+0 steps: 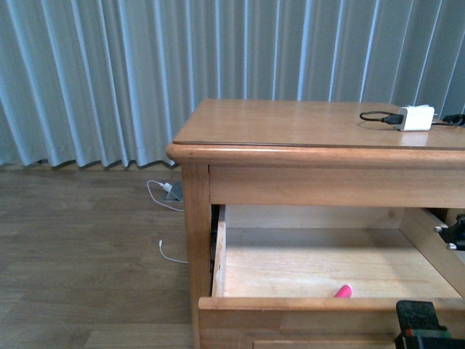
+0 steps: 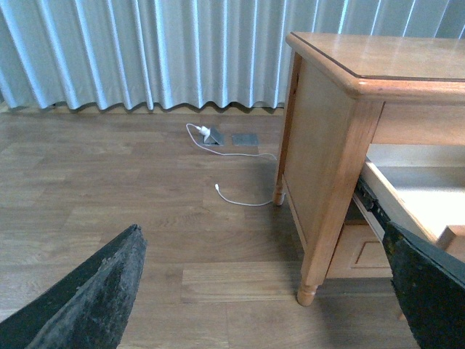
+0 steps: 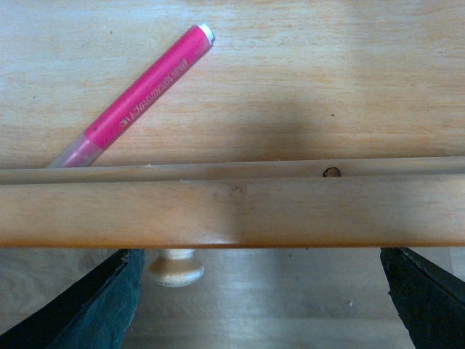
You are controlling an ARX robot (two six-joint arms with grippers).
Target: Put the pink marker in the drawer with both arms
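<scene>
The pink marker [image 3: 138, 94] lies loose on the pale floor of the open drawer [image 3: 232, 211]. Its cap end is tucked against the inside of the drawer's front, below the desk's [image 1: 290, 123] front edge and right of centre. My right gripper [image 3: 265, 298] hangs over that front, jaws spread wide and empty. My left gripper [image 2: 261, 291], likewise spread and empty, sits off the desk's front left corner.

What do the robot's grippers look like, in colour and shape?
The left gripper has two matte black, wedge-shaped fingers with a rough, grainy surface. The right gripper has like fingers, black and tapering to a blunt tip. No cables or markings show on them.
</scene>
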